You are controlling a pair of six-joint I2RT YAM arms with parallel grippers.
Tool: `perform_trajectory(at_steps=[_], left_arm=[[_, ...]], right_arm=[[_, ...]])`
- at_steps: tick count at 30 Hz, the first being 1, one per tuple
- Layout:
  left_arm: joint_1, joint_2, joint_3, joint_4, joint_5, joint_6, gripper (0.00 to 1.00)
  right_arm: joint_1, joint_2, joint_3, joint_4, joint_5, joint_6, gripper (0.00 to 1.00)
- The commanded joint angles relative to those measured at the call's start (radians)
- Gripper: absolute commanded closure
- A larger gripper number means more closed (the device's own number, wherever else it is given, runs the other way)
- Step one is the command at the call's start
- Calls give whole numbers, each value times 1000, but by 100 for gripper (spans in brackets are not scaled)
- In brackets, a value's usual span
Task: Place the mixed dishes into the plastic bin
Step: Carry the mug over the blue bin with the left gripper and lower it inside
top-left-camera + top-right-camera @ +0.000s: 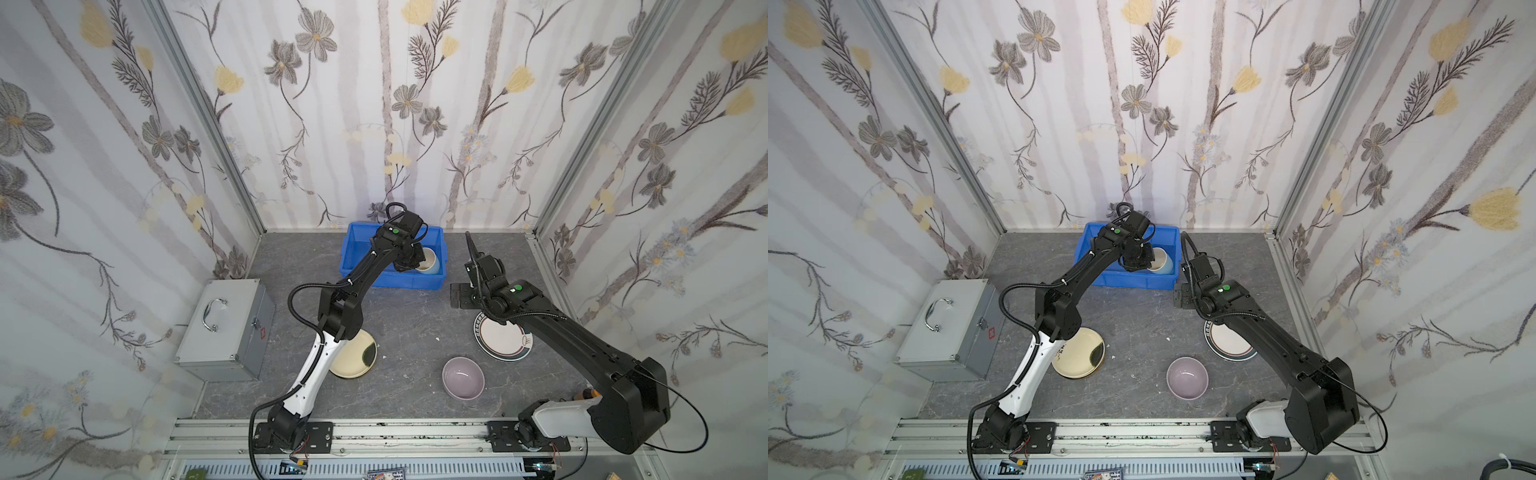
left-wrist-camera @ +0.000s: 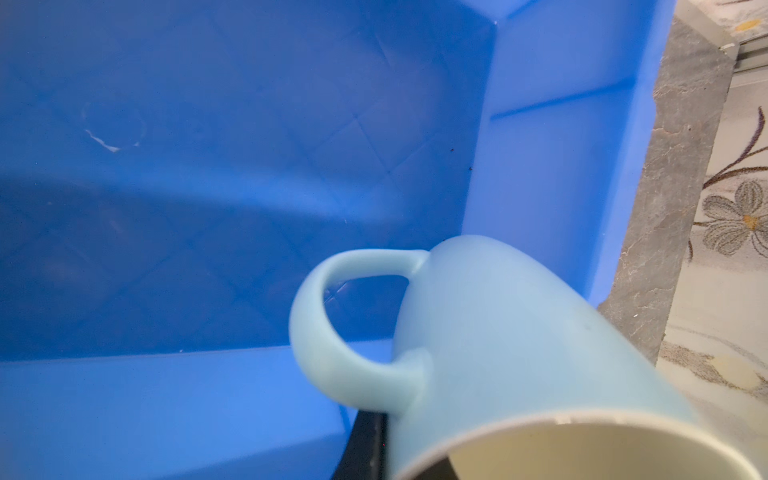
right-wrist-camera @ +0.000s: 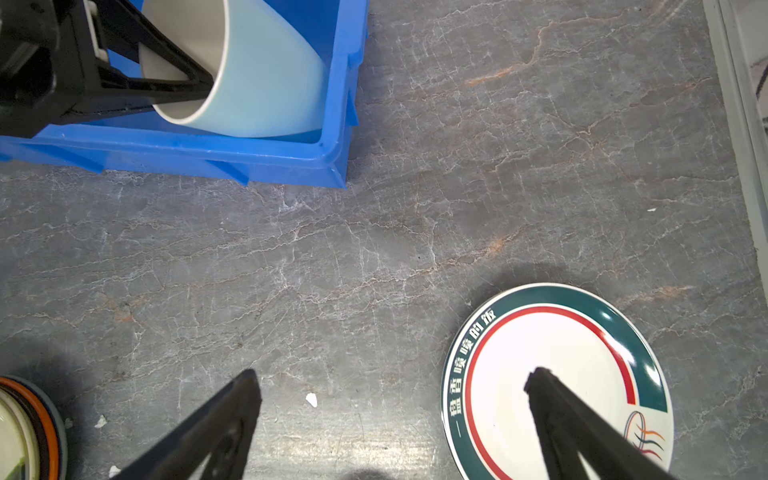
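Left end effector point(image 1: 411, 262), clenched on the tilted mug point(image 1: 429, 259) in the bin point(image 1: 356, 249), near right corner, should level it before letting go; right end effector point(image 3: 392, 374) hangs agape

Silver metal case point(image 1: 226, 320) with handle on grey stone-patterned tabletop point(image 1: 411, 328), floral-papered walls point(image 1: 374, 104) around.

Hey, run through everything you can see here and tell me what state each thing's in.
Left hand: shut on the mug's rim.
Right hand: open, empty, above the table.
Mug: tilted, inside the bin.
Bin: holds the mug.
Bowl: upright, empty, on the table.
Cream plate: flat, outside the bin.
White plate: flat on the table.
Case: closed.
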Motion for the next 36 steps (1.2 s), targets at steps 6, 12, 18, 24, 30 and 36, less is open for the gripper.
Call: perform_trajectory(at_steps=[6,12,18,24,30,36], left_arm=[[-40,-17,26,-74,-46,-8,100],[-75,-26,27,-146,-75,15,100],[-91,-13,27,-197,-96,37,98],[-103,4,26,-202,-94,44,92],[-106,16,27,-201,-73,51,86],[-111,9,27,-203,-81,57,70]], right_arm=[[-1,-42,-55,18,14,35,0],[-1,-59,-87,31,8,47,0],[-1,-79,-108,37,8,57,0],[-2,-104,-134,37,12,73,0],[-2,-125,-155,33,11,89,0],[-2,-136,-159,21,8,96,0]])
